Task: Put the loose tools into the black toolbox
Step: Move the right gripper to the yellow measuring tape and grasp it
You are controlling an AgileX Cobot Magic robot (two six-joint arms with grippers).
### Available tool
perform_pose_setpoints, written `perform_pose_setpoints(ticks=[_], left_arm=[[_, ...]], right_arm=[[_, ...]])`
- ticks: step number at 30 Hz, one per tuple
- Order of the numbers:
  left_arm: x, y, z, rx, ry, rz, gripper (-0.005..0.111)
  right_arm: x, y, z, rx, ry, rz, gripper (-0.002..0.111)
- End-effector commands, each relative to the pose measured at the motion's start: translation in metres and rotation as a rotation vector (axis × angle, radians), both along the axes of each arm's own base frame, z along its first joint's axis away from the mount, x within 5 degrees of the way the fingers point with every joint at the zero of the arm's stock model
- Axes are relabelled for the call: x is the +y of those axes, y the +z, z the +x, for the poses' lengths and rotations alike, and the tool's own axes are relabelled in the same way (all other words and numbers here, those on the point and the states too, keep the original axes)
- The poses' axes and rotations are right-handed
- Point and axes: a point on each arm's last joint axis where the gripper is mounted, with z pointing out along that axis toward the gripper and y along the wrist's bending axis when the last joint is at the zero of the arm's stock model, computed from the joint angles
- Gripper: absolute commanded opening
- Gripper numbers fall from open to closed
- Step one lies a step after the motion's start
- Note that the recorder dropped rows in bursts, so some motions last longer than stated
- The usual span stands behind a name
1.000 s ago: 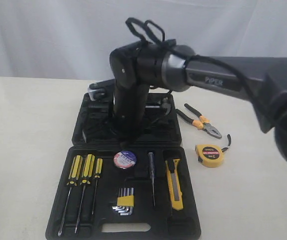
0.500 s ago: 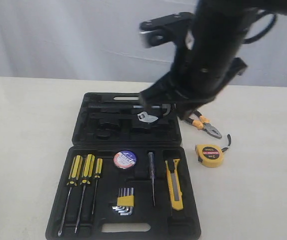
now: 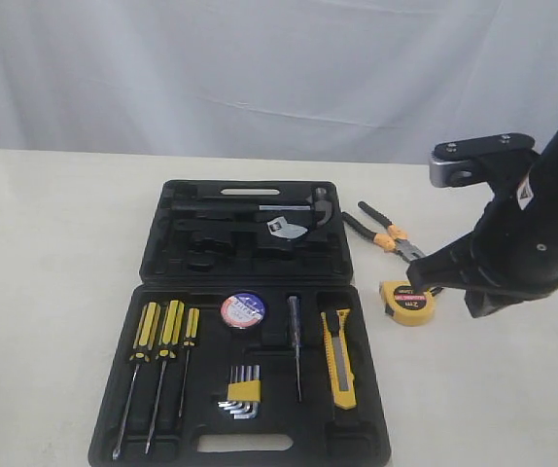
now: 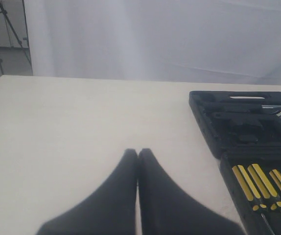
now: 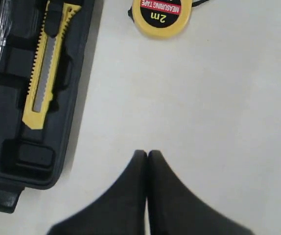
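Observation:
The black toolbox (image 3: 366,428) lies open on the table. In its lower half sit the dark tape roll (image 3: 242,309) with a blue-white label and the yellow-black utility knife (image 3: 338,356), which is also the utility knife (image 5: 45,73) in the right wrist view. On the table to the right of the box lie the orange-handled pliers (image 3: 388,233) and the yellow tape measure (image 3: 407,301). My right gripper (image 5: 147,154) is shut and empty, hanging over bare table a little short of the tape measure (image 5: 161,17). My left gripper (image 4: 138,152) is shut and empty over the table, left of the toolbox (image 4: 204,122).
Yellow-black screwdrivers (image 3: 162,331), a bunch of hex keys (image 3: 242,389) and a thin tester (image 3: 296,341) sit in the lower tray. A hammer and a wrench (image 3: 284,229) lie in the upper half. The right arm (image 3: 522,233) stands at the table's right side. A white curtain hangs behind.
The right arm has swung from over the toolbox's upper half across to the right, and now hangs by the tape measure. The tools have not moved.

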Motion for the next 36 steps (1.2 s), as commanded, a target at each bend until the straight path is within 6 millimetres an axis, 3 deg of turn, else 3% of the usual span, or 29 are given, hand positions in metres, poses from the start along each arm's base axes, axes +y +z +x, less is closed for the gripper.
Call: perform_pose_setpoints(ticks=[1,7,12,18,21,27,29,32,36], left_arm=[[0.000,-0.001,0.000,0.000,-0.002,-0.002,0.000],[0.000,-0.001,0.000,0.000,-0.002,-0.002,0.000],[0.000,-0.001,0.000,0.000,-0.002,-0.002,0.000],[0.000,-0.001,0.000,0.000,-0.002,-0.002,0.000],[0.000,-0.001,0.000,0.000,-0.002,-0.002,0.000],[0.000,-0.001,0.000,0.000,-0.002,-0.004,0.000],[0.000,-0.001,0.000,0.000,-0.002,-0.004,0.000],[0.000,-0.001,0.000,0.000,-0.002,-0.004,0.000],[0.000,-0.001,0.000,0.000,-0.002,-0.004,0.000]], right_arm=[[-0.002,-0.003,0.008,-0.065,-0.006,0.007,-0.001],[-0.012,-0.027,0.028,-0.062,-0.031,0.010,-0.001],[-0.036,-0.046,0.069,-0.034,-0.090,0.009,-0.001],[-0.041,-0.052,0.107,0.018,-0.062,0.009,-0.001],[-0.041,-0.053,0.113,0.015,-0.082,0.019,-0.001],[-0.039,-0.053,0.104,0.118,-0.107,0.030,0.001],[-0.039,-0.053,0.103,0.137,-0.109,0.030,0.008],[-0.039,-0.053,0.103,0.139,-0.110,0.033,0.027],[-0.036,-0.053,0.104,0.119,-0.121,0.071,0.062]])
